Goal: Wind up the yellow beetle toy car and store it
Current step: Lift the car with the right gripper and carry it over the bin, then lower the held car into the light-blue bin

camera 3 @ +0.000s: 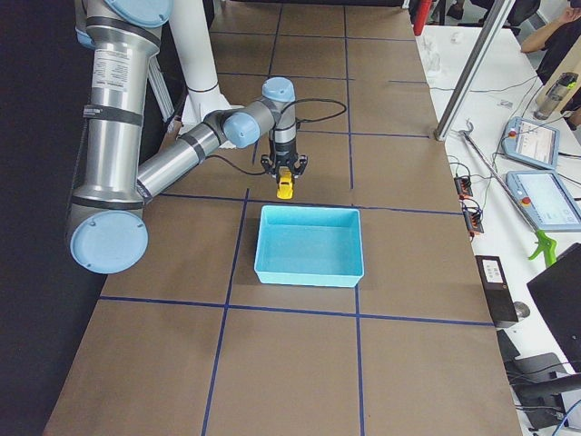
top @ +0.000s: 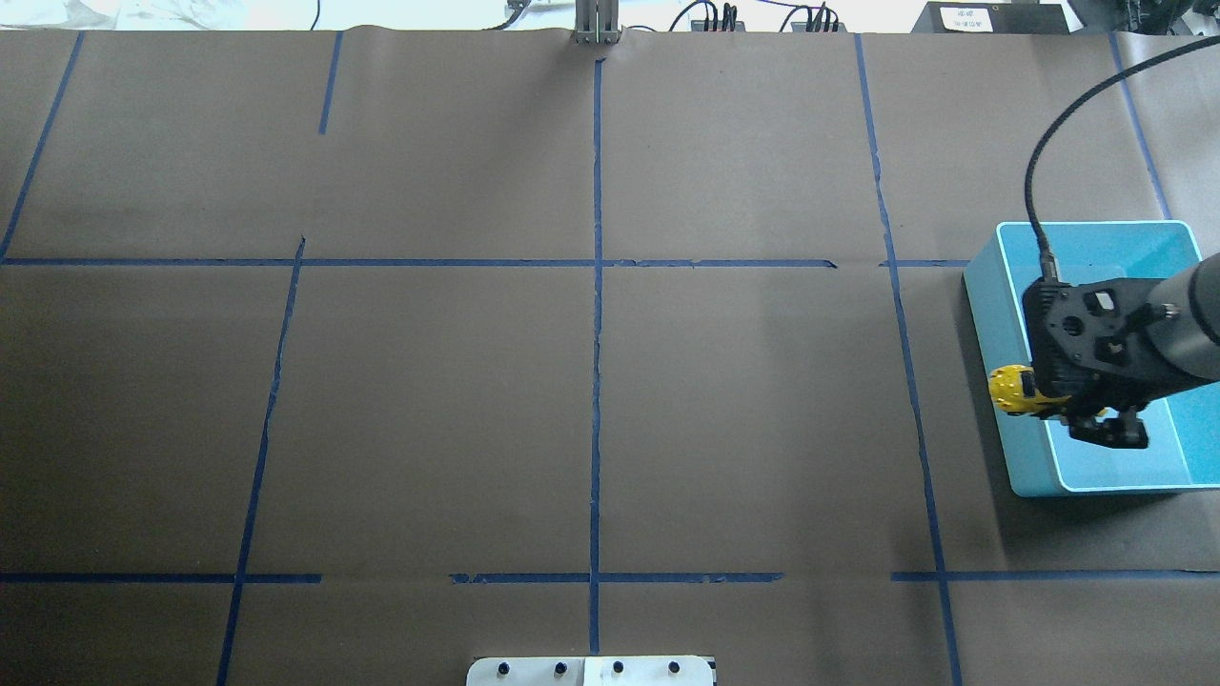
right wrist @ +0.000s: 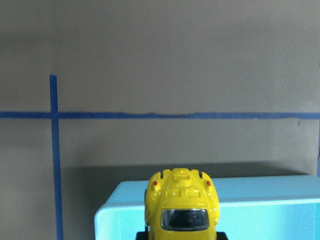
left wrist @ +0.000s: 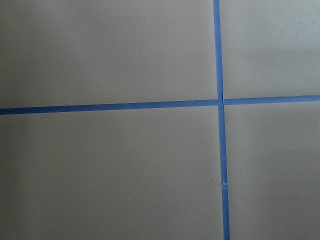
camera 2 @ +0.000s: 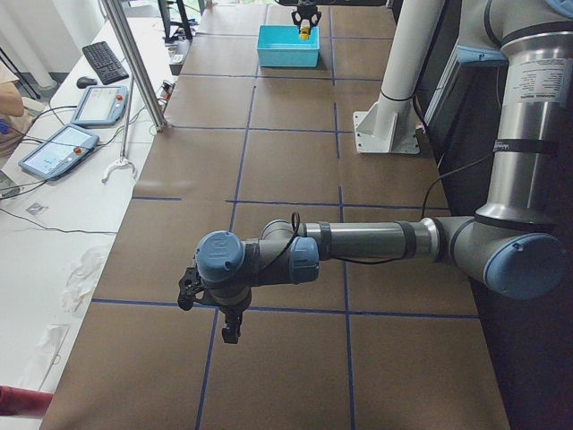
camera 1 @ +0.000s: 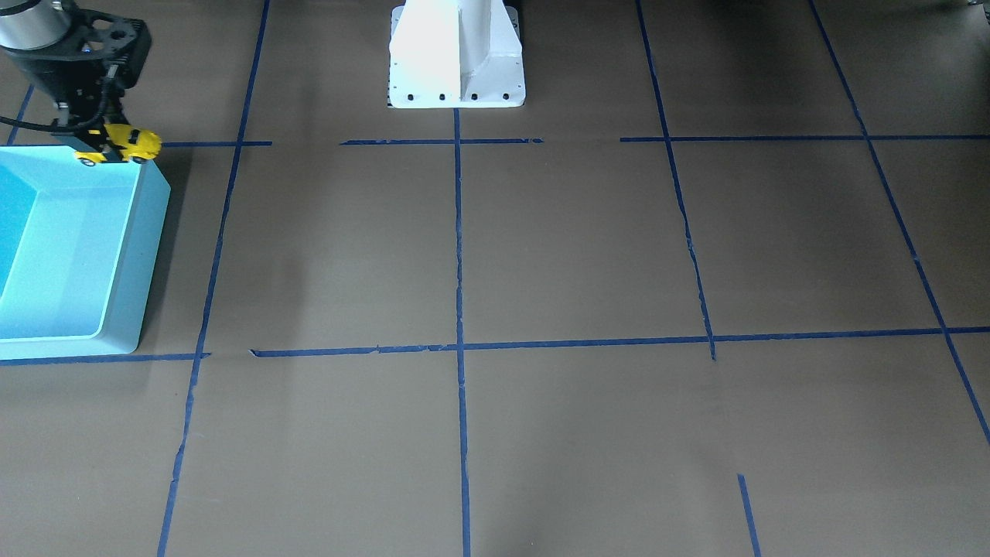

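The yellow beetle toy car [camera 1: 120, 145] hangs in the air with my right gripper [camera 1: 99, 133] shut on its middle. It sits over the light blue bin [camera 1: 151, 224], above the wall that faces the table's middle. In the overhead view the car [top: 1008, 391] pokes out past that wall of the bin [top: 986, 314] from under the right gripper [top: 1053, 398]. The right wrist view shows the car's roof and window [right wrist: 182, 205] above the bin rim [right wrist: 260, 205]. My left gripper [camera 2: 228, 321] hovers over bare paper far from the bin; I cannot tell its state.
Brown paper with a grid of blue tape lines [top: 597, 333] covers the table. The white robot base [camera 1: 456, 54] stands at the table's robot side. Tablets and a keyboard [camera 2: 106, 61] lie on a side bench beyond the table.
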`<state>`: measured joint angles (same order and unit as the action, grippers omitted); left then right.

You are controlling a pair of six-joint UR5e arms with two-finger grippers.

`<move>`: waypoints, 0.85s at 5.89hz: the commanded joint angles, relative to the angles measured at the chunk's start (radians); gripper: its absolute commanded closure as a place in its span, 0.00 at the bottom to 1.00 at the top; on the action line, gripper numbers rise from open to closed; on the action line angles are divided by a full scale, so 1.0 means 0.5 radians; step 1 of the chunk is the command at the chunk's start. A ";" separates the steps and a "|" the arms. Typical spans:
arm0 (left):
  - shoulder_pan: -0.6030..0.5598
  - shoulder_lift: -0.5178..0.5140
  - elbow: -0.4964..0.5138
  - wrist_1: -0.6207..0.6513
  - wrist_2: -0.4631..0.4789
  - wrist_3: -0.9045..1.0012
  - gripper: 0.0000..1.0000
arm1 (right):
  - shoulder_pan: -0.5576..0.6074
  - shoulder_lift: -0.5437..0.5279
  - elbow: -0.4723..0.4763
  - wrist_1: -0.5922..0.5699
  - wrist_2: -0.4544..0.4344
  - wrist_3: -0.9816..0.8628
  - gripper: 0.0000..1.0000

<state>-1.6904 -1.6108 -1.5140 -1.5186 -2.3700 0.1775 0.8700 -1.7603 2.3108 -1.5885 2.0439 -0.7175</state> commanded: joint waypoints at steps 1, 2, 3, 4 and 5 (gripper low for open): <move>0.000 0.003 0.000 0.000 0.000 -0.002 0.00 | 0.326 -0.124 -0.242 0.124 0.154 -0.422 1.00; 0.000 0.003 0.000 0.000 0.000 -0.002 0.00 | 0.404 -0.112 -0.377 0.176 0.219 -0.536 1.00; 0.000 0.003 -0.003 0.003 0.000 -0.002 0.00 | 0.405 -0.015 -0.482 0.183 0.223 -0.513 1.00; 0.000 0.003 -0.003 0.000 0.000 -0.002 0.00 | 0.380 0.147 -0.656 0.195 0.217 -0.413 1.00; 0.000 0.003 -0.003 0.000 0.000 -0.002 0.00 | 0.301 0.179 -0.816 0.401 0.192 -0.351 1.00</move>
<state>-1.6904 -1.6091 -1.5154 -1.5183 -2.3700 0.1764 1.0479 -1.7007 1.9774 -1.4569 2.1480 -0.9231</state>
